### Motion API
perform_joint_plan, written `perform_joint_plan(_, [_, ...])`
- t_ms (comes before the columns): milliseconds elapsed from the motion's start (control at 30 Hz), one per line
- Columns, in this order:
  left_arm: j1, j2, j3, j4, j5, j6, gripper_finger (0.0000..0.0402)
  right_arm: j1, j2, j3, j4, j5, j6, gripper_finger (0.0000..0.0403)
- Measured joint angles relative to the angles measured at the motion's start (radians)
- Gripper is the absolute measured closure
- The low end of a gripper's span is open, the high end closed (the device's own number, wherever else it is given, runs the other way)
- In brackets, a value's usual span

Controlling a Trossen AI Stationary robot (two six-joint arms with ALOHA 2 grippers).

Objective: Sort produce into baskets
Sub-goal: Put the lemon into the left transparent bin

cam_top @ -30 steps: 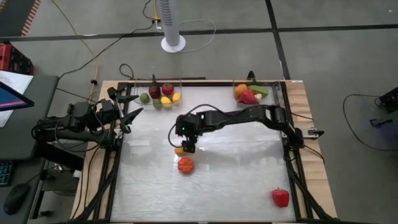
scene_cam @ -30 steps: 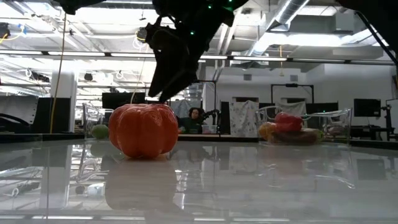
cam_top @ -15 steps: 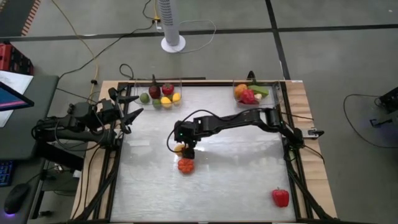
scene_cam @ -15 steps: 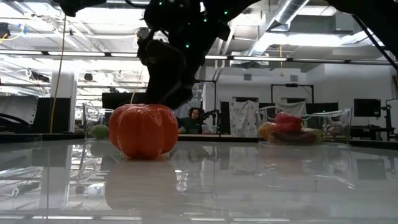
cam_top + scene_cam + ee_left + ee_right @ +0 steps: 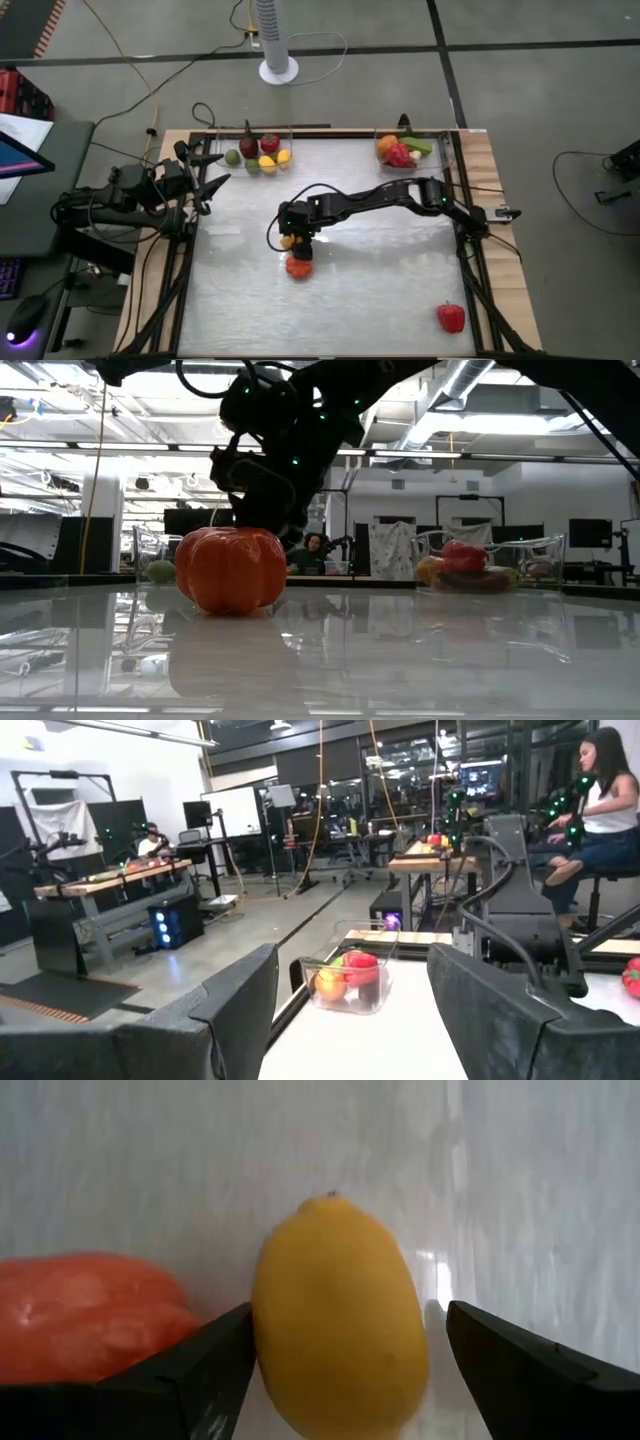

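orange tomato (image 5: 230,568) on table | right pincer (image 5: 262,510) low behind it | basket (image 5: 487,568) far right

Between my right gripper (image 5: 340,1370) fingers: the lemon (image 5: 340,1320) fills most of the gap, one finger almost against it.
Just beside my gripper: orange tomato (image 5: 298,266), crowding the lemon.
Ahead toward the table's (image 5: 380,290) front edge: bare surface, with the red pepper (image 5: 451,317) well apart at the corner.
Behind me: two baskets (image 5: 258,152), (image 5: 404,149) line the rear edge.
My left gripper (image 5: 205,168): parked above the table's left edge.
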Motion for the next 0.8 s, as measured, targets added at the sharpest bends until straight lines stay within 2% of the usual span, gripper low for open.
perform_joint_plan(200, [0.0,0.0,0.0,-0.002,0.0,0.006,0.0157,-0.002,0.003,0.001,0.008,0.024,-0.009,0.008])
perform_joint_plan(467, [0.0,0.0,0.0,-0.002,-0.001,0.008,0.0157,-0.007,0.003,0.001,0.015,0.076,-0.055,0.0156])
perform_joint_plan(633, [0.0,0.0,0.0,0.0,-0.001,0.007,0.0157,-0.028,-0.004,0.024,0.098,0.206,-0.124,0.0156])
perform_joint_plan(800, [0.0,0.0,0.0,0.001,-0.001,0.007,0.0157,-0.091,-0.008,0.12,0.199,0.267,-0.213,0.0145])
